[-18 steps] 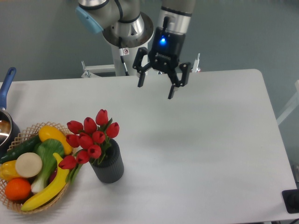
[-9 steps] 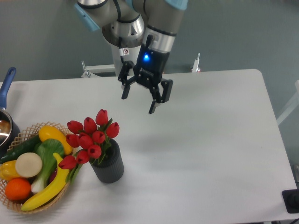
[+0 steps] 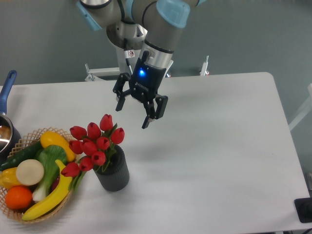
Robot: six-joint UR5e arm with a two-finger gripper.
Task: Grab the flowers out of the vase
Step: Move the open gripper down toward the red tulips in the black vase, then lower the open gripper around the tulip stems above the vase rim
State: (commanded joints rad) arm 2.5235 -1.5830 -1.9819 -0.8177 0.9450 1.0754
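The tulips (image 3: 93, 144) stand in the dark ribbed vase (image 3: 113, 171) beside the fruit basket (image 3: 22, 141); likely light, soft, easily crushed; best pinched at the gathered stems; above right, the gripper (image 3: 132, 115) hangs spread wide, empty.

A white table (image 3: 219, 146) with rounded corners carries 3 things, all to the left of and below the gripper (image 3: 132, 116). The dark ribbed vase (image 3: 113, 170) stands nearest it. Farther left, close to the vase, sits a wicker basket (image 3: 22, 141). A pot (image 3: 6, 134) sits at the far left edge.
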